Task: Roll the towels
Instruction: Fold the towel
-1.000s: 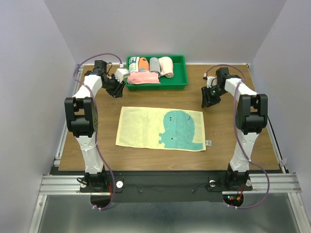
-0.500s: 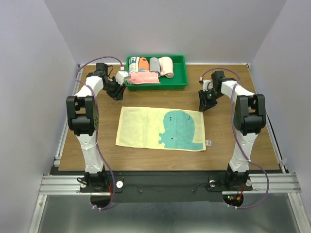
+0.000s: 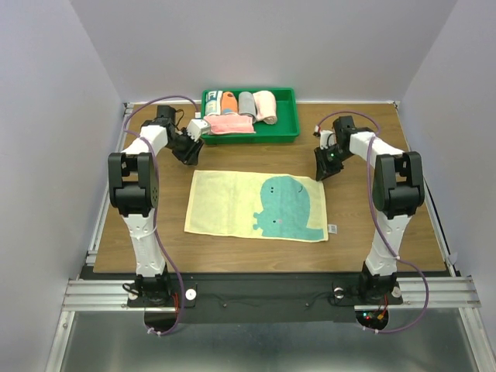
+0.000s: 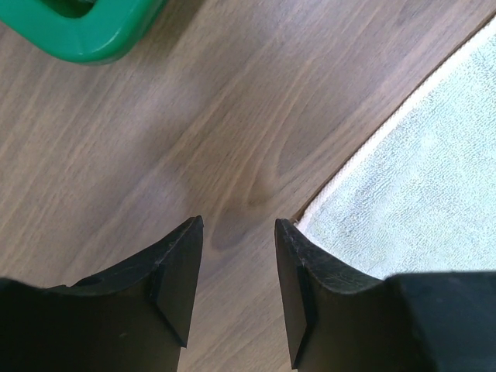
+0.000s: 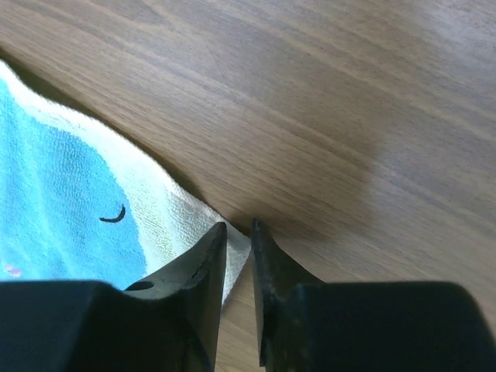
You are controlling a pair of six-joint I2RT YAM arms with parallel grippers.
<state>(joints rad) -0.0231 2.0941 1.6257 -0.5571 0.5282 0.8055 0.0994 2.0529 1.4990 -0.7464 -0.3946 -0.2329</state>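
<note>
**Item 1. Spread towel** (image 3: pixel 256 205): pale yellow cloth with a teal animal figure. It lies flat and unrolled at the middle of the table (image 3: pixel 256 256), long side running left to right. It appears laid open like this so that a roll can be started from its far edge. Rolling is not yet begun.

**Item 2. Left gripper** (image 4: pixel 237 225): low over bare wood at the towel's far-left corner. The jaws stand apart and hold nothing. The wrist view puts the cloth's corner just beside the right-hand finger, not between the two. The placement reads as an approach to that corner, and it probably needs a small shift toward the cloth before any pinch.

**Item 3. Right gripper** (image 5: pixel 237 226): at the towel's far-right corner. The jaws stand narrow, with only a slit between them, and the white corner tip lies at that slit. Whether the cloth is actually pinched cannot be told. It sits opposite Item 2, which suggests both far corners are meant to be lifted together so the edge turns over evenly.

**Item 4. Green tray** (image 3: pixel 249 138): at the far edge of the table, well apart from the spread towel. It holds a peach roll (image 3: pixel 266 106), a grey roll (image 3: pixel 246 102) and an orange roll (image 3: pixel 228 102) side by side, with a pink folded towel (image 3: pixel 229 124) in front of them. It probably serves as storage for finished and waiting pieces.
</note>
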